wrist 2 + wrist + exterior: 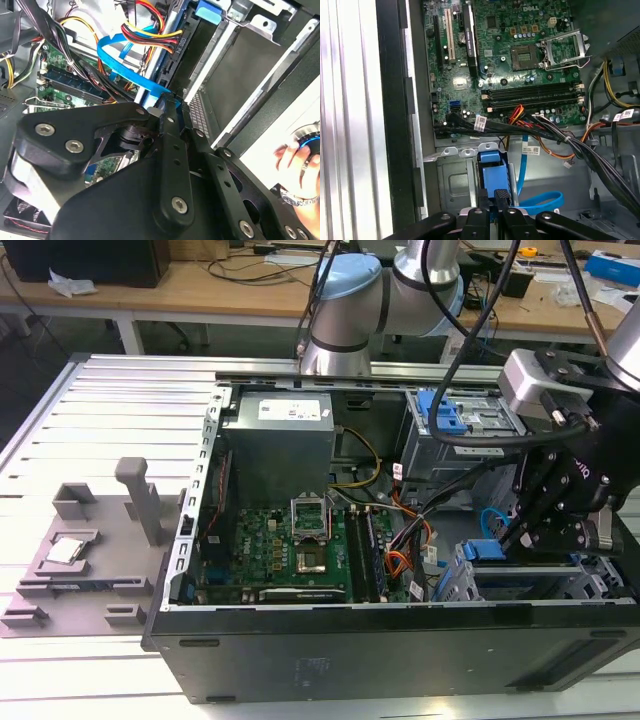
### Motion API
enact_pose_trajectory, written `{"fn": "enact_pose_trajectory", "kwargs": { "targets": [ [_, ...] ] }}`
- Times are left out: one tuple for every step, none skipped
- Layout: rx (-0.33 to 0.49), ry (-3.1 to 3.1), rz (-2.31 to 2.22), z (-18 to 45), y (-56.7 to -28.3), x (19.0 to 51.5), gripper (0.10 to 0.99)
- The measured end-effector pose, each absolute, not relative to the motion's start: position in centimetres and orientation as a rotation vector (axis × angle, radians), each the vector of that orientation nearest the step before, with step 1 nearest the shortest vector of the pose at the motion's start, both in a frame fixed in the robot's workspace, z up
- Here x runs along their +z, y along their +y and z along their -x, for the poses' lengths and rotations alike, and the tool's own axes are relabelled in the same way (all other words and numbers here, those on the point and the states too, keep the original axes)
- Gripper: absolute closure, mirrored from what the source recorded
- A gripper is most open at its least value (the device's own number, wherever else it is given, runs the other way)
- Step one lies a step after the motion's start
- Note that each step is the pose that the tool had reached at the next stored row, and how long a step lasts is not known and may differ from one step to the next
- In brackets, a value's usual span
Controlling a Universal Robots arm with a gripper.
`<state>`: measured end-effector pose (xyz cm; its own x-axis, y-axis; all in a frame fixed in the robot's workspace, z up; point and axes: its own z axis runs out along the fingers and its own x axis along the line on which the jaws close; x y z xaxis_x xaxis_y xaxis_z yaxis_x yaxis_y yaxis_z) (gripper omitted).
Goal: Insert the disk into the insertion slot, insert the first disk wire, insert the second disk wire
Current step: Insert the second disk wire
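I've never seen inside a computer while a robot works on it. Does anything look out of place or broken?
Nothing looks broken. The light-blue cable lies in a loose loop beside the drive cage, right by the gripper. The processor socket on the motherboard sits open.

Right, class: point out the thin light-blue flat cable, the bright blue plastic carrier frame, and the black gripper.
Thin light-blue flat cable (540,202), first wrist view, on its lower loop.
Bright blue plastic carrier frame (491,167), first wrist view, on its end face.
Black gripper (500,196), first wrist view, between its fingertips.
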<state>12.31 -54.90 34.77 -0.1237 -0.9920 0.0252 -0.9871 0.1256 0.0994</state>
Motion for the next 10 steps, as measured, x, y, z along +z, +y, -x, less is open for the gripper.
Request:
{"fn": "enact_pose_trajectory", "kwargs": {
  "targets": [
    [-0.091,-2.292,-2.022,-12.31,-54.91,34.78,0.922],
    [-0.101,-2.296,-2.026,-12.31,-54.91,34.76,0.922],
    [-0.119,-2.302,-2.034,-12.33,-54.90,34.77,0.922],
    [-0.130,-2.306,-2.038,-12.38,-54.90,34.77,0.922],
    [-0.136,-2.308,-2.040,-12.48,-54.90,34.77,0.922],
    [-0.139,-2.309,-2.041,-12.60,-54.90,34.76,0.922],
    [-0.140,-2.309,-2.042,-12.78,-54.90,34.77,0.922],
    [-0.141,-2.309,-2.042,-12.88,-54.90,34.76,0.922],
    [-0.142,-2.307,-2.044,-12.99,-54.89,34.73,0.922],
    [-0.142,-2.304,-2.047,-13.07,-54.89,34.70,0.922]
  ]
}}
